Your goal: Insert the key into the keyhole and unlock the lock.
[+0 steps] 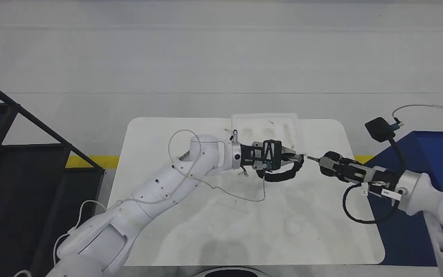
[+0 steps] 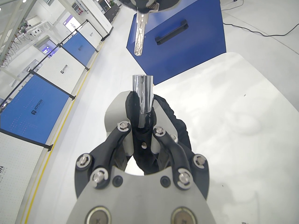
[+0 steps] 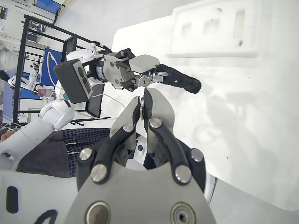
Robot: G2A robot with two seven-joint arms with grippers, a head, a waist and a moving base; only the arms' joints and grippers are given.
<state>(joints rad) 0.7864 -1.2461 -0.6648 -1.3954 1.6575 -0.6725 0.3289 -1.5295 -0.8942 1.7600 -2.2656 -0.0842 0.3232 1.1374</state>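
Near the lock (image 2: pixel 142 94), right pincer (image 3: pixel 143 101) pinches the key (image 2: pixel 140 38).

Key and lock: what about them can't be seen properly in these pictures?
Left wrist view: the lock cylinder points away from the camera, so its end face is hidden.
Same view: the key has its head mostly covered by the right gripper.
Right wrist view: the key sits edge-on, so its teeth cannot be read.
Top view: key and lock cylinder are too small to judge the gap.
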